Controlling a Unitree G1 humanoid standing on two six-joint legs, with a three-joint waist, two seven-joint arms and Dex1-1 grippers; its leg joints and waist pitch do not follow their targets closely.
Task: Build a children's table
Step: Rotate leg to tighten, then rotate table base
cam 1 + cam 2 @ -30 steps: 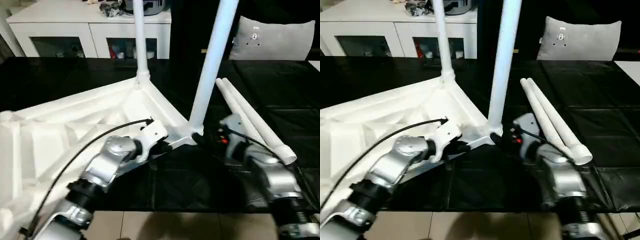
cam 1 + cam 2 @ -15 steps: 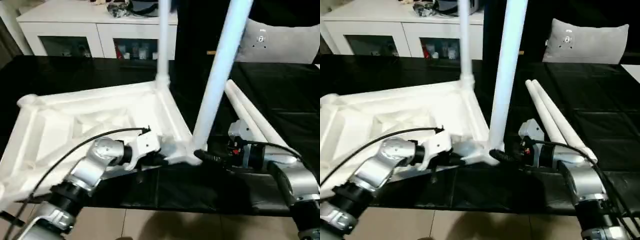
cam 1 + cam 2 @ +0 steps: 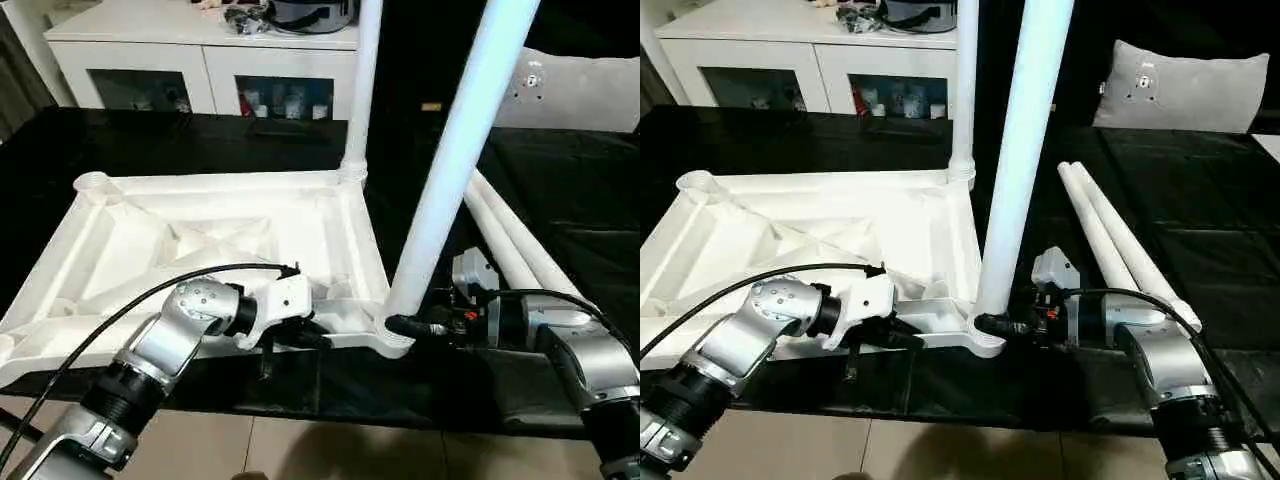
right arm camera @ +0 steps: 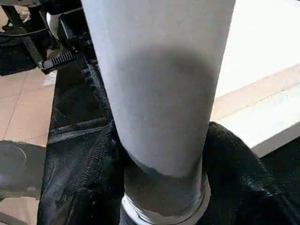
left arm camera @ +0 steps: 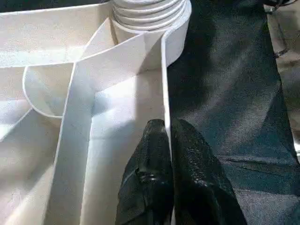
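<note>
Black quilted surface (image 3: 1200,215), upturned white table top (image 3: 200,240) lying on it, two loose white legs (image 3: 1120,245) side by side just beside it

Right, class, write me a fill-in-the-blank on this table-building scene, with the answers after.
1. The tabletop lies with its ribbed underside facing ____.
2. ____ legs stand upright in its corner sockets.
3. The left gripper is shut on the tabletop's thin ____.
4. The two loose legs lie on the ____ cloth.

Answers: up; two; rim; black
</note>
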